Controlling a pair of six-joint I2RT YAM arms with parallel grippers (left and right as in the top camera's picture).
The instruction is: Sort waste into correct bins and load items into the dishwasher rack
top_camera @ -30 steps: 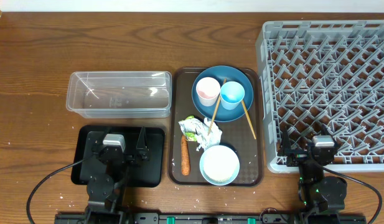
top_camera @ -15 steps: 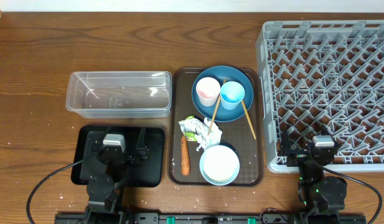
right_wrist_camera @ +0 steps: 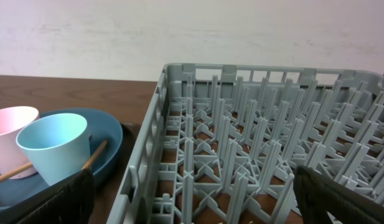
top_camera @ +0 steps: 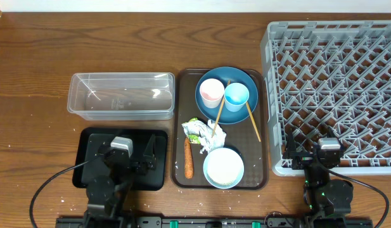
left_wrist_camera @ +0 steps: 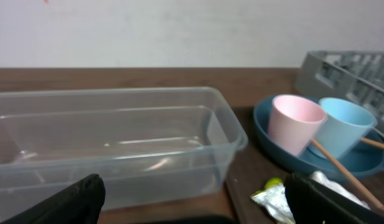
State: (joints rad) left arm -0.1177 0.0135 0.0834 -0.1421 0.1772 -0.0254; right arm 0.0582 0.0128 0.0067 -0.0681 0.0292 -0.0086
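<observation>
Wooden tabletop [top_camera: 43, 57], carrot [top_camera: 188, 158] on brown tray [top_camera: 236, 135] beside gaping left claw [top_camera: 126, 143]

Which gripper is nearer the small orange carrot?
Left. Left gripper over the black rectangular tray, just beside the small orange carrot; right gripper at a corner of the grey plastic rack, farther off.

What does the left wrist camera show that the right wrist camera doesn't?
Only the left wrist view shows the clear tub, which looks empty, and the crumpled wrapper at its lower edge. Only the right wrist view looks into the rack, with its rows of upright pegs and nothing loaded in the part seen. Both show the pink cup and light-blue cup standing on the blue plate, with chopsticks by them. The left view also catches a corner of the rack.
</observation>
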